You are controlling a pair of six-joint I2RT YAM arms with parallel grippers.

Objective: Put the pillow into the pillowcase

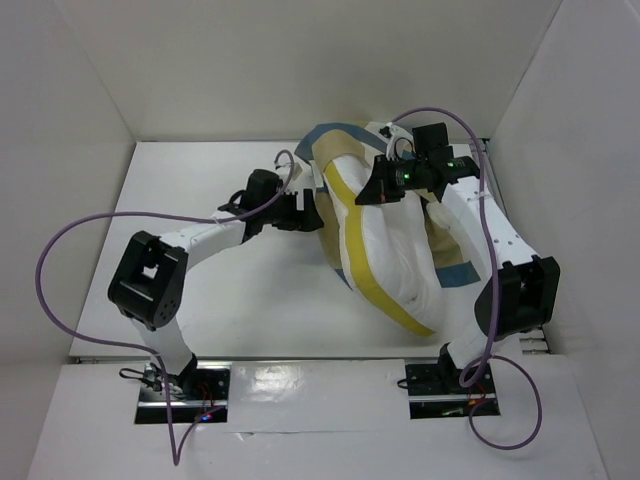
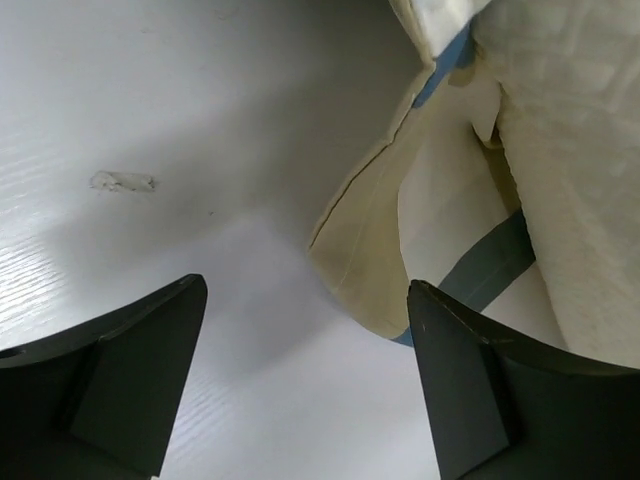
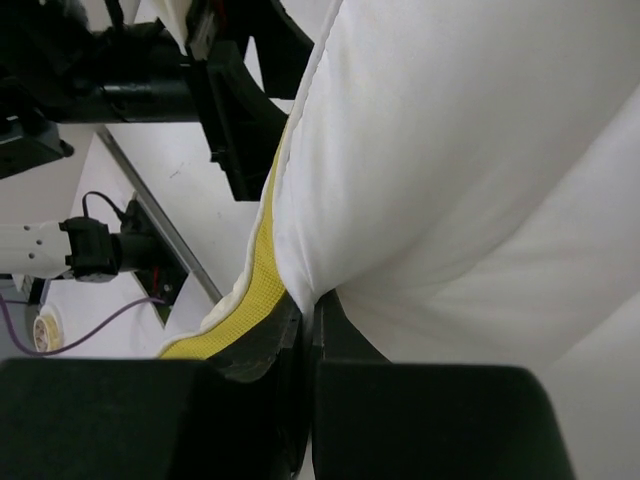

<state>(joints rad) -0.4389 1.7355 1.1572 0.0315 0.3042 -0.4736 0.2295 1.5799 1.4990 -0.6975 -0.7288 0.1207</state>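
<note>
We count one pillow (image 1: 390, 255) and one pillowcase (image 1: 335, 140) on the counter (image 1: 250, 290), pillow lying over pillowcase. Left end effector (image 2: 305, 300) wide open, empty, beside the pillowcase; right end effector (image 3: 308, 315) pinched onto pillow edge.

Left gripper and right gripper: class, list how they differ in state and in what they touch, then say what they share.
The left gripper is open, its fingers wide apart; the right gripper is shut. The left gripper holds nothing and hovers by the pillowcase edge; the right gripper pinches the pillow at its yellow piping. Both have dark fingers and sit beside the pillow.
</note>
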